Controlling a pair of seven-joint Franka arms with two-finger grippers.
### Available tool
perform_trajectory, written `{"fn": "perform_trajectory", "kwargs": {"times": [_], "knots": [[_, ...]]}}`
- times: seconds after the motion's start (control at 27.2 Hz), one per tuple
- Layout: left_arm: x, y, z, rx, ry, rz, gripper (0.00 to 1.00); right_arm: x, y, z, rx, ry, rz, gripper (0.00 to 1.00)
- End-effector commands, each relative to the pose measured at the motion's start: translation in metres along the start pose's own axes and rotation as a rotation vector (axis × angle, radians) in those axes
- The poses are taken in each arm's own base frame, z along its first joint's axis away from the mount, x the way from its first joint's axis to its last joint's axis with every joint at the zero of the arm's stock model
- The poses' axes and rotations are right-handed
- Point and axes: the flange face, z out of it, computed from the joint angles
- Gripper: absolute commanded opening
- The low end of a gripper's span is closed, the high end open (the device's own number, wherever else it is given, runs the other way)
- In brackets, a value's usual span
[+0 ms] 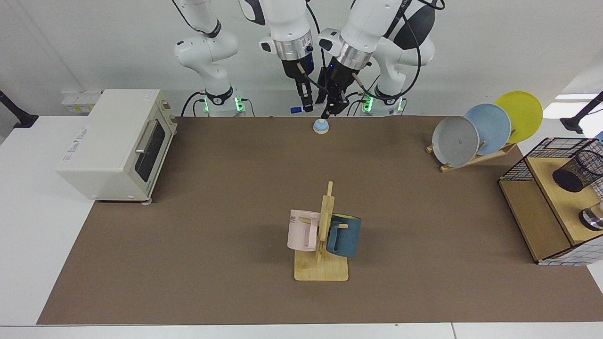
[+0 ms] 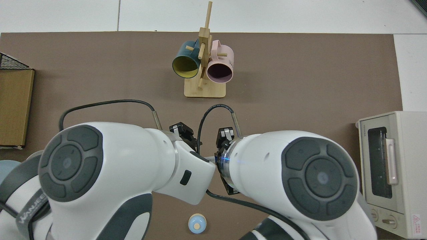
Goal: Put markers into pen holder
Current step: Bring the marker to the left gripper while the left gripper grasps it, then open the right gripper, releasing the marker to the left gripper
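Grasping the marker (image 1: pixel 296 109) by its middle, the right claw (image 1: pixel 305 104) risks dropping it if the left claw (image 1: pixel 331 110), whose fingers are half open but whose motion cannot be told, knocks its hidden end.

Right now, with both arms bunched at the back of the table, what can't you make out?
- Marker: facing view shows only its blue end; the left gripper covers the rest. Top view: arms hide it.
- Left gripper's hold: too small.
- Pen holder: cut by the facing view's edge.
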Motion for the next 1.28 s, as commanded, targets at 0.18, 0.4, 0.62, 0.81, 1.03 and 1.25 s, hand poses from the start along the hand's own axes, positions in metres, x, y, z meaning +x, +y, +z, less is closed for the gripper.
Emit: {"fn": "perform_trajectory", "kwargs": {"times": [0.18, 0.4, 0.62, 0.81, 1.03, 1.25], "knots": [[0.001, 0.001, 0.001, 0.004, 0.021, -0.013, 0.46, -0.003, -0.012, 0.004, 0.032, -0.024, 0.033, 0.00], [0.000, -0.002, -0.004, 0.011, 0.028, -0.018, 0.46, 0.001, -0.015, 0.006, 0.032, -0.019, 0.031, 0.00], [0.000, -0.002, -0.004, 0.016, 0.022, -0.007, 0.36, 0.003, -0.015, 0.007, 0.033, -0.019, 0.031, 0.00], [-0.002, -0.004, -0.005, 0.029, 0.010, 0.014, 0.00, 0.003, -0.015, 0.008, 0.031, -0.018, 0.030, 0.00], [-0.002, -0.004, -0.007, 0.035, 0.004, 0.002, 0.00, 0.004, -0.015, 0.007, 0.032, -0.018, 0.031, 0.04], [-0.006, -0.008, -0.010, 0.035, 0.002, -0.014, 0.00, 0.018, -0.022, 0.006, 0.028, -0.005, -0.018, 1.00]]}}
